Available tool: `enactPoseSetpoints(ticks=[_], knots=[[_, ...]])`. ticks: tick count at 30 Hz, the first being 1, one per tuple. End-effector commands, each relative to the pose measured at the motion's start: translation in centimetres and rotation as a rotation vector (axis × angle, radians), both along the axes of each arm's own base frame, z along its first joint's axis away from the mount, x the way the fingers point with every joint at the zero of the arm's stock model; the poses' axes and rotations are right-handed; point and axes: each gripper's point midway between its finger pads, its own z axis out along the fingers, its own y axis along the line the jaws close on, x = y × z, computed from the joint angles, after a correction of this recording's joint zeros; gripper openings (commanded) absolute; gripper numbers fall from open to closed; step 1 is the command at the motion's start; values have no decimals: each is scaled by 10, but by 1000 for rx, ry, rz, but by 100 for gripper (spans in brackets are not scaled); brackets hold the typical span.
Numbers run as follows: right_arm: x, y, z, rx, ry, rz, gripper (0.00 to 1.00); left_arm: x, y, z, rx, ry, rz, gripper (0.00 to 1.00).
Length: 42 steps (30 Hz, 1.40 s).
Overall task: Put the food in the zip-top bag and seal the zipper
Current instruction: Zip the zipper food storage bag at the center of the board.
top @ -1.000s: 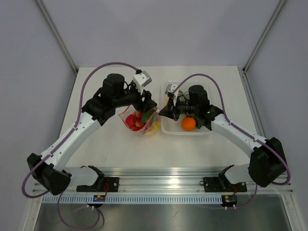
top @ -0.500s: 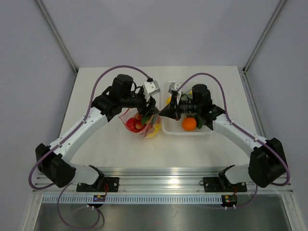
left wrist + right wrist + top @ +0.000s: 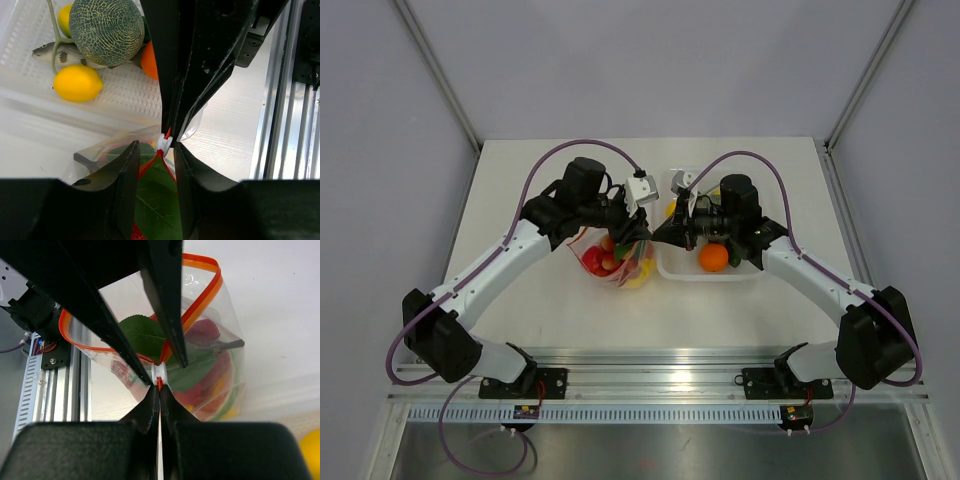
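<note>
Lots crowded around the grippers. Right past the left gripper [image 3: 157,150] sits a white tray [image 3: 125,95] holding a netted melon [image 3: 106,30], a lemon [image 3: 77,83], a little toy fish [image 3: 47,51] and an orange [image 3: 712,258]. From the left wrist view, the right arm's black fingers come straight down the middle and block a good part of that tray.

The zip-top bag [image 3: 227,330] lies on the table [image 3: 570,310] directly under and between the two grippers, its mouth gaping. Food is inside: a green leaf [image 3: 145,332] with red and yellow pieces below it.

The right gripper [image 3: 160,390] is pinched tight, with a sliver of the zipper [image 3: 210,295] caught between its fingertips, just beside the white slider [image 3: 160,372]. The left gripper is only a narrow bit open, its tips sitting either side of that slider. One tip looks like it's touching the slider, the other has a small gap, so whether it's actually squeezing is hard to call.
</note>
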Motion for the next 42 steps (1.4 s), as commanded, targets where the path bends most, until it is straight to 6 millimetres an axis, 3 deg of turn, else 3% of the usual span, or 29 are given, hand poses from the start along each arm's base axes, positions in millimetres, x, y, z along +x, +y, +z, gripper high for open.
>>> enactPoseSetpoints(ticks=[1,9,13,16,20,22,23,30,36,42], knots=[[2,3,32,64,-100,31,0,-6,-6,9,-25,-18,-57,29],[5,3,29,48,-98,28,0,-17,-7,10,-47,13,-90,23],[4,5,30,53,-94,39,0,-18,-8,10,-56,25,-85,31],[5,5,31,55,-92,42,0,-19,-10,9,-62,40,-89,31],[4,6,34,61,-97,41,0,-20,-10,7,-55,53,-97,15],[5,5,35,63,-99,33,0,-21,-9,6,-48,60,-97,1],[4,5,34,64,-96,29,0,-22,-8,5,-45,65,-98,0],[31,-6,42,121,-79,-129,0,-31,4,2,-28,47,-76,0],[36,-8,51,188,-48,-165,0,-34,15,-7,-12,26,-28,0],[26,-16,63,214,-89,-185,0,-29,23,-12,19,28,-6,0]])
